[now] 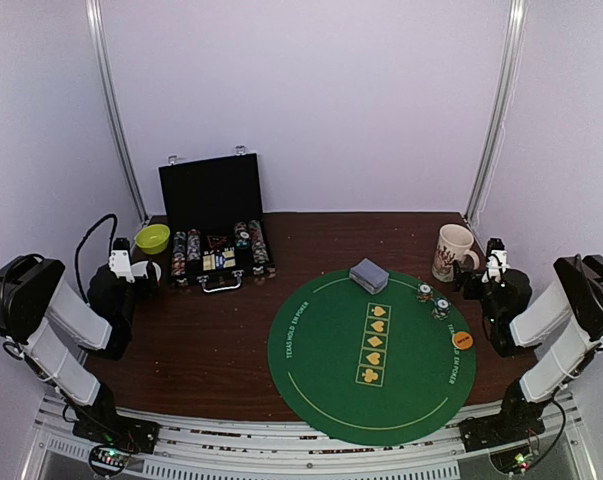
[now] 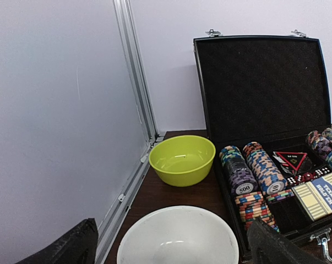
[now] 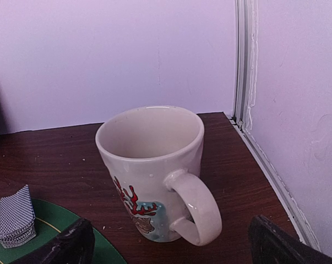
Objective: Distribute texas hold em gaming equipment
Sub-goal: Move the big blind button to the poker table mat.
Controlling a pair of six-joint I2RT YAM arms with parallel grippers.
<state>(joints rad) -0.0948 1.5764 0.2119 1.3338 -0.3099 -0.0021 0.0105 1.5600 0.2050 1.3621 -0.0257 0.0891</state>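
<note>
Left gripper (image 2: 174, 246) wide, empty, facing white bowl (image 2: 154, 242) beside open case (image 2: 265, 104); right gripper (image 3: 174, 242) wide, empty, facing mug (image 3: 149, 159); card deck (image 1: 369, 275) on green mat (image 1: 321, 385), far side; chips (image 1: 433, 298), orange disc (image 1: 462, 340) near mat's right edge.

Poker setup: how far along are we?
Done: the deck sits on the mat, with a few chips and the orange disc near its right edge. In hand: nothing; left hand and right hand are open and empty. Left: chip rows fill the open case and no cards are dealt, so most remains.
</note>
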